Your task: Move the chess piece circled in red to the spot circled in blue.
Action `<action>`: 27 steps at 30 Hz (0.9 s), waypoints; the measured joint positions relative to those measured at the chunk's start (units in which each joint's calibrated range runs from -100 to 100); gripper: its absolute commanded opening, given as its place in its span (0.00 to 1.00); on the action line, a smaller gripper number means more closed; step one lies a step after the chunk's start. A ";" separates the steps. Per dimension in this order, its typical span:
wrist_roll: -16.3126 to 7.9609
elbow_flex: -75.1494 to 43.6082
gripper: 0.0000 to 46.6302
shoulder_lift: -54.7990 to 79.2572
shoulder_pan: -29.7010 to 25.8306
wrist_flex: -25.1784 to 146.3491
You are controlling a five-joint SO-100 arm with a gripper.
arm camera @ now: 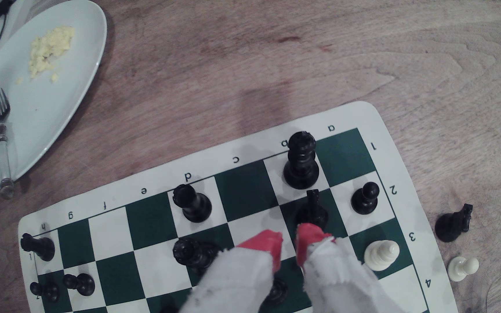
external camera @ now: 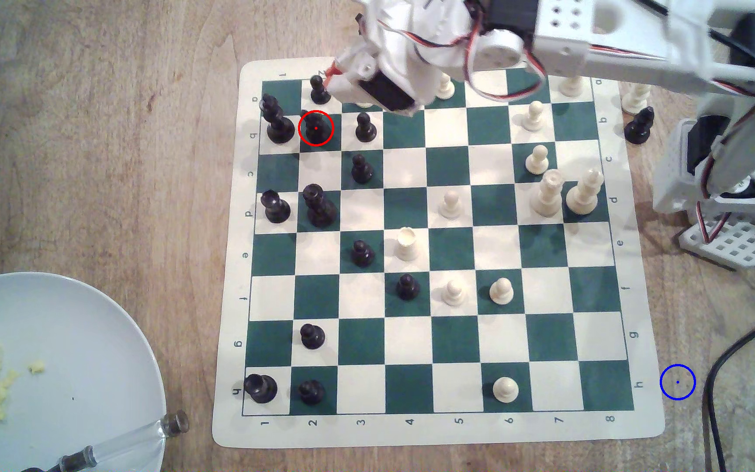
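The tool [arm camera: 288,240] is barely open, its red tips just short of the black knight [arm camera: 312,210], not holding it. The knight [external camera: 315,127] stands on its green square. The blue ring [external camera: 677,382] sits far off on the bare desk [external camera: 94,159].

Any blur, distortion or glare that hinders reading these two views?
Exterior view: sharp and evenly lit, soft shadows beside pieces; the arm near the lens looks blurred. Wrist view: the chessboard edges curve, the gripper fingers are soft, colours washed out. No strong glare.
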 measured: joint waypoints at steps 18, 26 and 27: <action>-1.03 -6.15 0.35 14.33 2.29 -2.07; -1.32 -6.15 0.35 17.60 2.73 -6.53; -1.32 -6.15 0.35 17.93 2.73 -6.93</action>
